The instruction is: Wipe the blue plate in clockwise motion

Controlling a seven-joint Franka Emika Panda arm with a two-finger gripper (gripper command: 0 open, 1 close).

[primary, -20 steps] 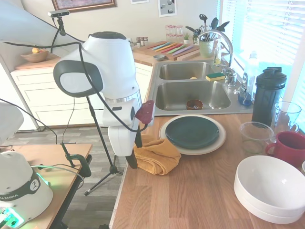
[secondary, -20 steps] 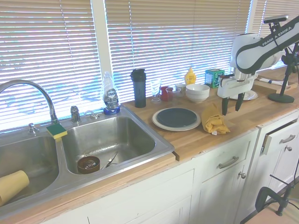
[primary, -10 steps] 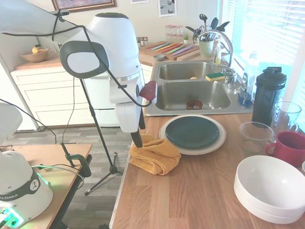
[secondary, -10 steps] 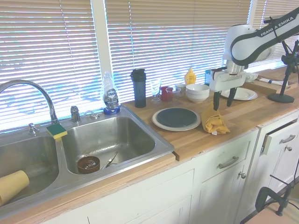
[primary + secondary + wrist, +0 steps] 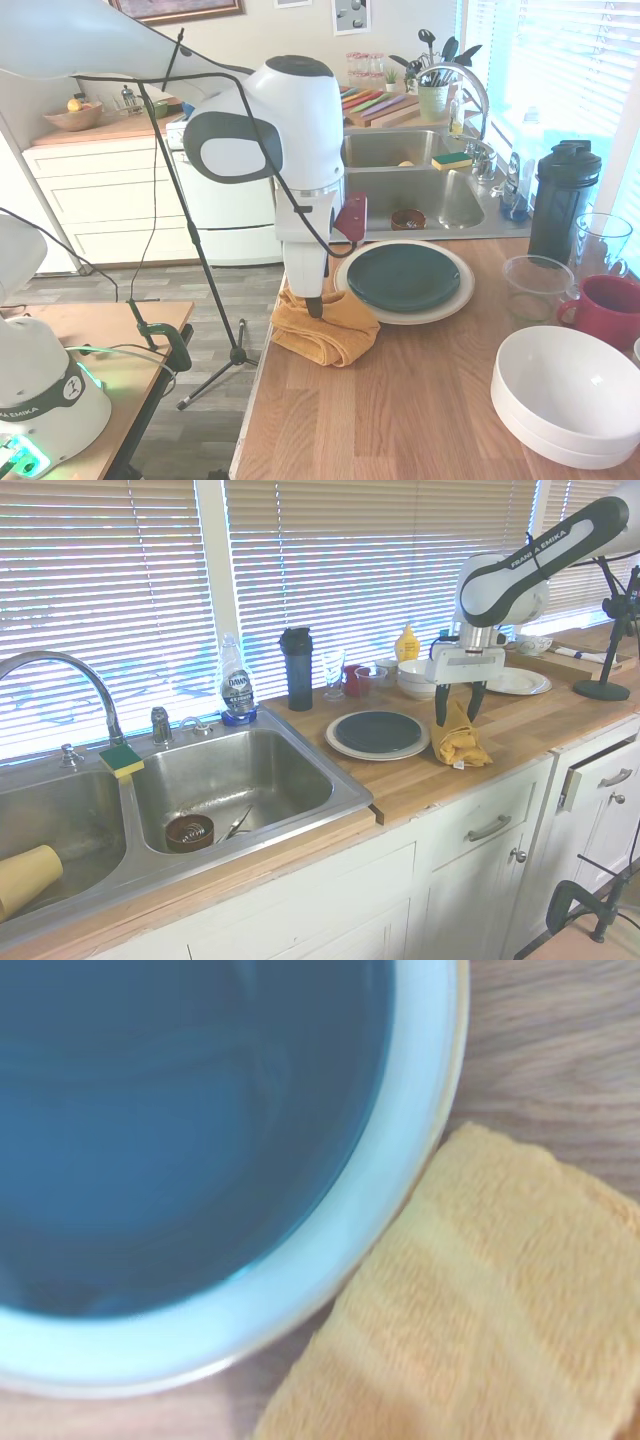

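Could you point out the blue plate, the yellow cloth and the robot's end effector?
blue plate (image 5: 403,276): first exterior view, its centre.
yellow cloth (image 5: 330,330): first exterior view, folded middle.
end effector (image 5: 457,717): second exterior view, between fingertips.

The blue plate sits on a larger plate on the tabletop, a folded cloth just beside them, sink behind.
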